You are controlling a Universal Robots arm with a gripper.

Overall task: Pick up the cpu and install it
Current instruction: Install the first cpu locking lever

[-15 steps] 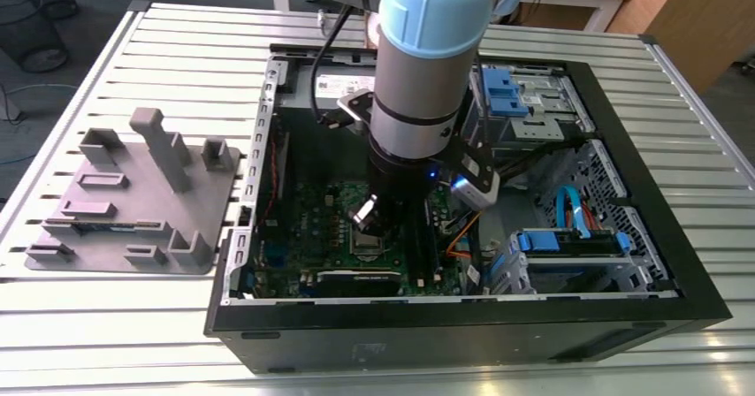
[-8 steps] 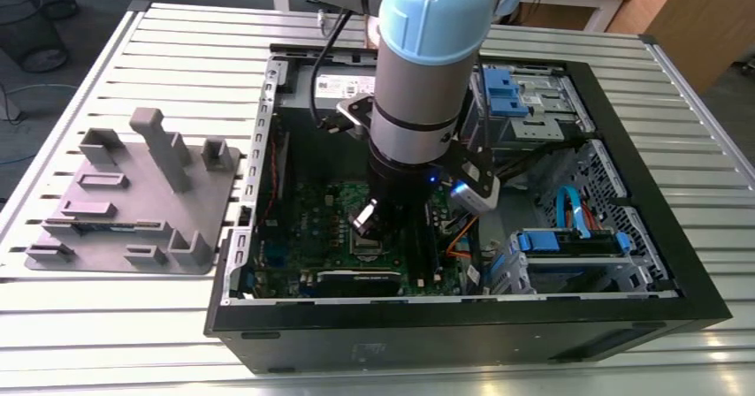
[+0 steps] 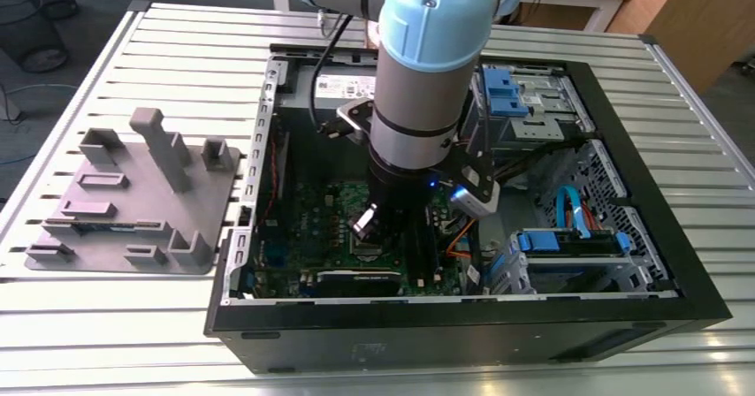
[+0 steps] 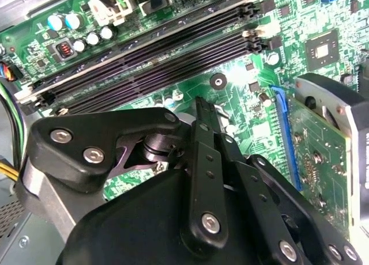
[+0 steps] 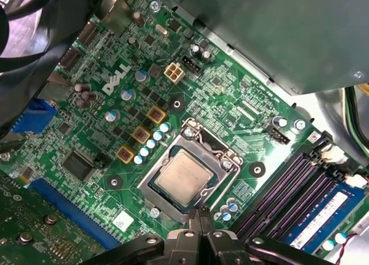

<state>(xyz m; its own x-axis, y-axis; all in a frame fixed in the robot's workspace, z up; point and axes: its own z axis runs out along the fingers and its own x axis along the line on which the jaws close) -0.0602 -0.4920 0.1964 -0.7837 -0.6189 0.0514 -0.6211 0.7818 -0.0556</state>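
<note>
One cpu [image 5: 183, 177] sits flat in the socket [image 5: 190, 168] on one green motherboard [image 5: 230, 101].

In the first wrist view the gripper [image 5: 199, 214] hangs just beside the socket's edge, its two fingertips pressed together and holding nothing. Near the socket run four long memory slots [image 5: 297, 190], one filled; outward, one open computer case [image 3: 660, 263] rests on one slatted table [image 3: 118, 325] beside one grey fixture plate [image 3: 136, 197].
</note>
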